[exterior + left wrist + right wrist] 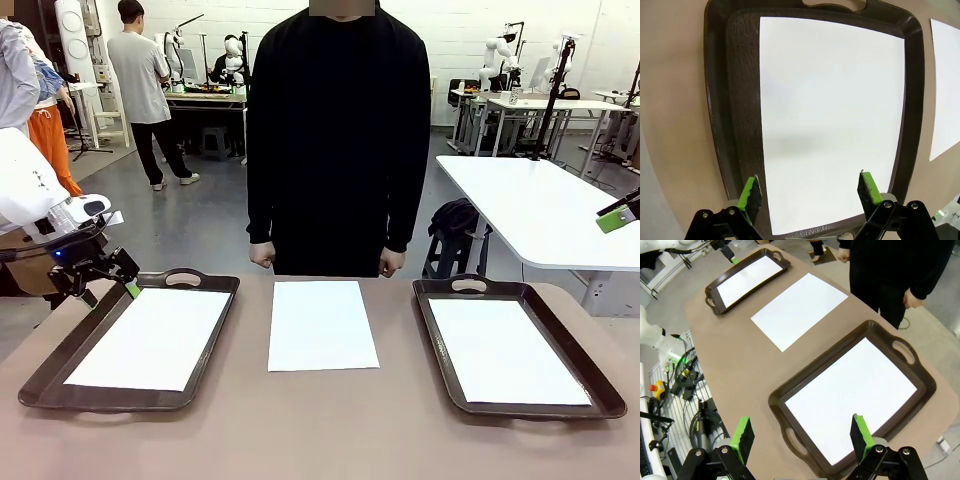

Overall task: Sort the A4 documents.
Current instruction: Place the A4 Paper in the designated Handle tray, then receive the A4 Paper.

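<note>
Left gripper [809, 189] spread over left tray [716, 100]; right gripper [802, 429] spread too, edge-cropped in front view. Middle sheet [322, 325] possibly a stack.

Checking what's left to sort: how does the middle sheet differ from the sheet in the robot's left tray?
The middle sheet lies bare on the table; the left tray's sheet lies inside the left tray. The open left gripper hangs over the left tray's sheet; the middle sheet has nothing above it. Both are plain white, flat and look alike in size.
</note>
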`<state>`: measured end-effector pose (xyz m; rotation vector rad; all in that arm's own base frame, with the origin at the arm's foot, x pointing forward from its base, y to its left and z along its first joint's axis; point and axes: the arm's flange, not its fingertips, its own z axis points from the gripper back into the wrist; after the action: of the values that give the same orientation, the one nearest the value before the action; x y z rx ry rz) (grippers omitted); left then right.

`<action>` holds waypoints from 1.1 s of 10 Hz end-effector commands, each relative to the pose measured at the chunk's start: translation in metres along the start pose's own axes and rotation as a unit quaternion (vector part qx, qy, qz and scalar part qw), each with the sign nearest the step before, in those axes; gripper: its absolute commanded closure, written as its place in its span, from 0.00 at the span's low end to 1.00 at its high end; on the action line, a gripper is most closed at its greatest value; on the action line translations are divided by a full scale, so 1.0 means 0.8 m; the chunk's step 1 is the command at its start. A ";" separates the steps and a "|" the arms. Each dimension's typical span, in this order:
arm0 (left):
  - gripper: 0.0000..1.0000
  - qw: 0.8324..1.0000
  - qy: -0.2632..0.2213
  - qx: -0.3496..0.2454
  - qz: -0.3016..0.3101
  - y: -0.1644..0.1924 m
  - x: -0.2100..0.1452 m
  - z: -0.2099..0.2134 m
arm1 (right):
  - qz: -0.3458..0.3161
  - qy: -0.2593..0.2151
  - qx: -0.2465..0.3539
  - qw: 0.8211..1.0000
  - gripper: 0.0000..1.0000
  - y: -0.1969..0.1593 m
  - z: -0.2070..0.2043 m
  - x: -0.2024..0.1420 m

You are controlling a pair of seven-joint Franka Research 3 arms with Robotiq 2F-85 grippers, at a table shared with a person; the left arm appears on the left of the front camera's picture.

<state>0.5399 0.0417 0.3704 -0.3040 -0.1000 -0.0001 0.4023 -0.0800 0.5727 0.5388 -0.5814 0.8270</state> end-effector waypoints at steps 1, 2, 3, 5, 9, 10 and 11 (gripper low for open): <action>0.00 1.000 0.000 0.000 -0.007 0.001 0.000 0.000 | 0.000 0.000 -0.001 1.000 0.00 0.000 -0.001 0.000; 0.00 1.000 0.000 0.000 -0.007 0.001 0.000 0.000 | 0.000 0.000 -0.001 1.000 0.00 0.000 -0.001 0.000; 0.00 1.000 0.000 0.000 -0.007 0.001 0.000 0.000 | 0.000 0.000 -0.001 1.000 0.00 0.000 -0.001 0.000; 0.00 1.000 0.000 0.000 -0.007 0.001 0.000 0.000 | 0.000 0.000 -0.001 1.000 0.00 0.000 -0.001 0.000; 0.00 1.000 0.000 0.000 -0.007 0.001 0.000 0.000 | 0.000 0.000 -0.001 1.000 0.00 0.000 -0.001 0.000; 0.00 1.000 0.000 0.000 -0.007 0.001 0.000 0.000 | 0.000 0.000 -0.001 1.000 0.00 0.000 -0.001 0.000; 0.00 1.000 0.000 0.000 -0.007 0.001 0.000 0.000 | 0.000 0.000 -0.001 1.000 0.00 0.000 -0.001 0.000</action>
<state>0.5399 0.0417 0.3703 -0.3040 -0.0999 -0.0002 0.4023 -0.0800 0.5727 0.5388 -0.5814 0.8270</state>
